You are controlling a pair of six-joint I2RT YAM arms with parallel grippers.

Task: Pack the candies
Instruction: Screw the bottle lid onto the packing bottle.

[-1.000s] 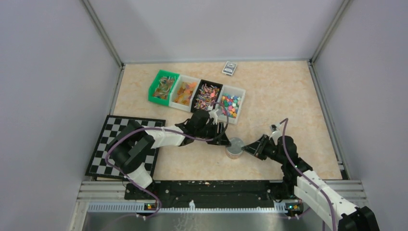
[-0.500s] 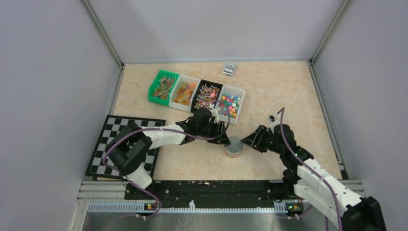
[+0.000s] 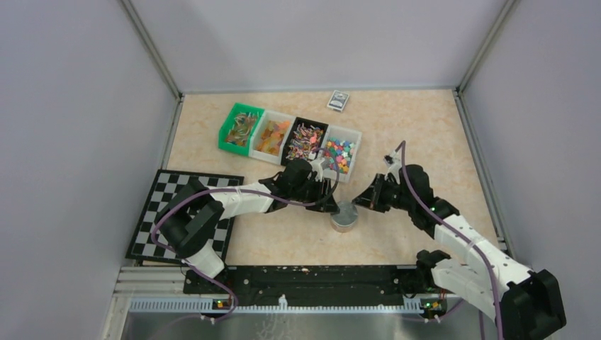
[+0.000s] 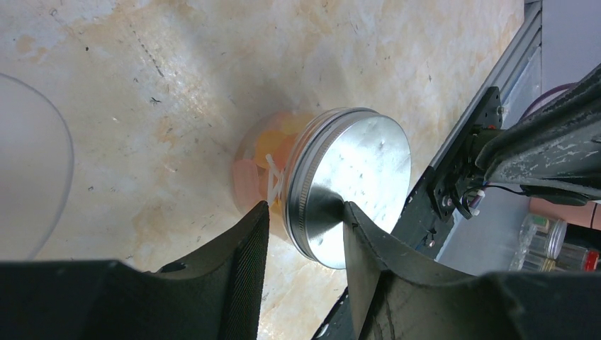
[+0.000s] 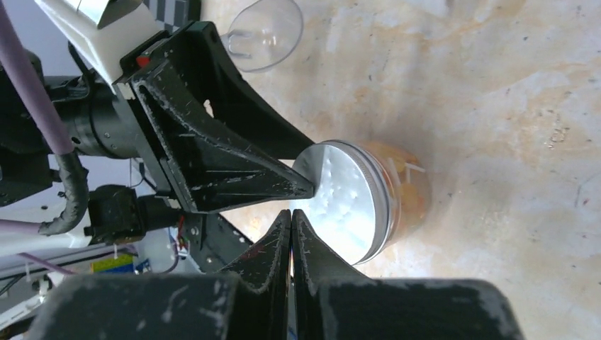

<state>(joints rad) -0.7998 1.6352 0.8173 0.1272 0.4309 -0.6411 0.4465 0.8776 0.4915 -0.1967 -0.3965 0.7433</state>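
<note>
A clear jar with a round silver lid (image 3: 345, 216) stands on the table and holds orange candies (image 4: 273, 142), which also show in the right wrist view (image 5: 409, 177). Four bins of mixed candies (image 3: 305, 140) sit behind it. My left gripper (image 3: 329, 202) is open, with its jaws spread round the lid's rim (image 4: 351, 177); one fingertip (image 5: 306, 188) touches the lid's edge. My right gripper (image 3: 361, 201) is shut and empty. Its tips (image 5: 291, 212) hang just over the lid (image 5: 347, 202), at the jar's far right.
A clear round cup (image 5: 262, 32) lies on the table past the left gripper and shows at the left edge of the left wrist view (image 4: 28, 163). A chessboard (image 3: 163, 212) lies at the left, a small box (image 3: 339, 100) at the back, and a black rail (image 3: 319, 278) runs along the front.
My right gripper has moved from the jar's right side up and away towards the back, and has just closed. The left gripper and the jar have hardly moved.
</note>
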